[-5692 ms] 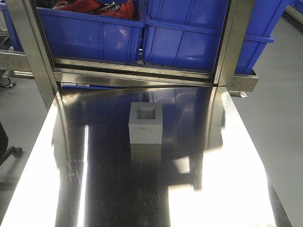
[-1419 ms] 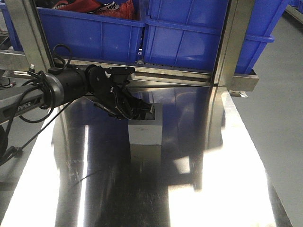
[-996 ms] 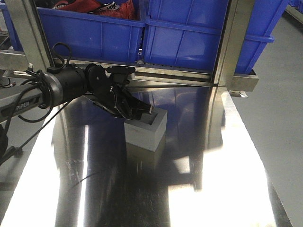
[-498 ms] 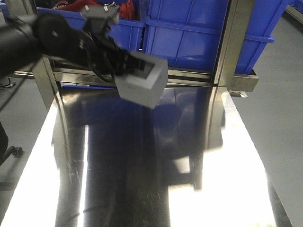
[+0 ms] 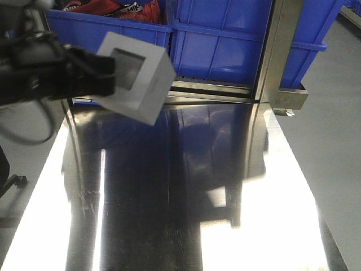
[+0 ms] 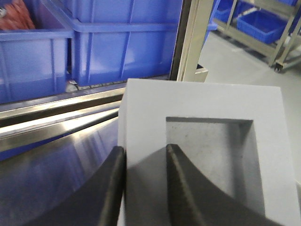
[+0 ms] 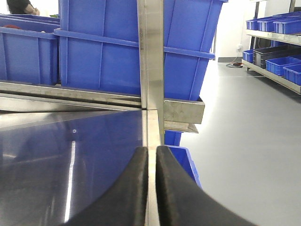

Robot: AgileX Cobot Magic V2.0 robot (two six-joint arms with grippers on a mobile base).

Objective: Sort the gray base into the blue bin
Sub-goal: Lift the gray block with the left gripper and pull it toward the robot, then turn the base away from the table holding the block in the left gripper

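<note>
**A:** What lies around the left jaws?

**B:** Below them is the polished steel tabletop [image 5: 186, 197]. Ahead of them and higher up is a row of deep, bright-blue plastic crates on a steel rack. The blue bin [image 5: 225, 45] straight ahead shows no load from here. The neighbouring crate [image 5: 107, 39], off to the side, holds red and orange things. I cannot tell which crate is meant.

**A:** And the block?

**B:** The gray base [image 5: 138, 76], a matte cuboid with a square recess, hangs in the left jaws. It is clear of the tabletop and tipped over. The jaws are grasping one wall only: one finger [image 6: 113, 188] on the outer face, the other down in the recess.

**A:** So how should the carry go?

**B:** I'd go gently. Most of the block hangs to one side of that thin pinch, so a quick swing could twist it loose. I'd raise it until its lowest corner clears the thick rim, then bring it over the open mouth. Release only once the whole block sits between the walls.

**A:** The right jaws?

**B:** Clenched on nothing, facing the rack's steel post [image 7: 150, 56]. I'd leave them there.
</note>
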